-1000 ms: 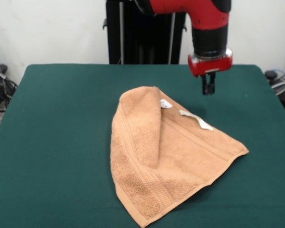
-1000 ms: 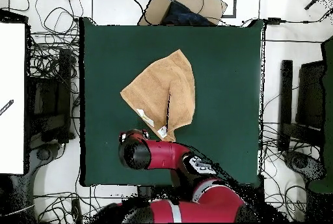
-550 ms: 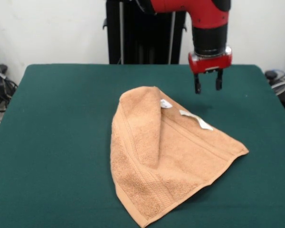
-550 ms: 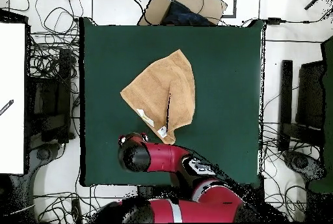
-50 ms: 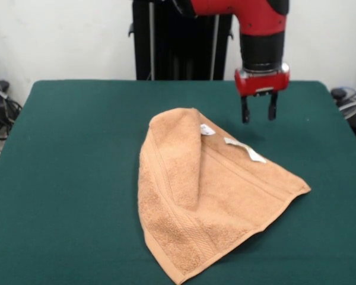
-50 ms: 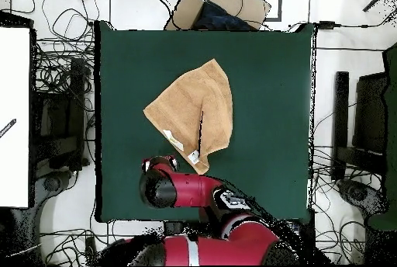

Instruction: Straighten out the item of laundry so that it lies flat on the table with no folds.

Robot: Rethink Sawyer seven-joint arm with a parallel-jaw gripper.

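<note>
The item of laundry is a peach-orange terry towel lying on the green table, with one side folded over along a long crease. Two white labels show near its far edge. My gripper hangs open above the table just beyond and to the right of that edge, holding nothing. In the overhead view the arm's head covers the gripper, close to the towel's corner nearest the robot.
A cardboard box sits off the table's far edge in the overhead view. Cables and equipment lie on the floor around both sides. A white board stands at the left.
The gripper went from shut to open over the last second. It has also dropped slightly and stays beside the towel's far edge. The towel has not moved.
</note>
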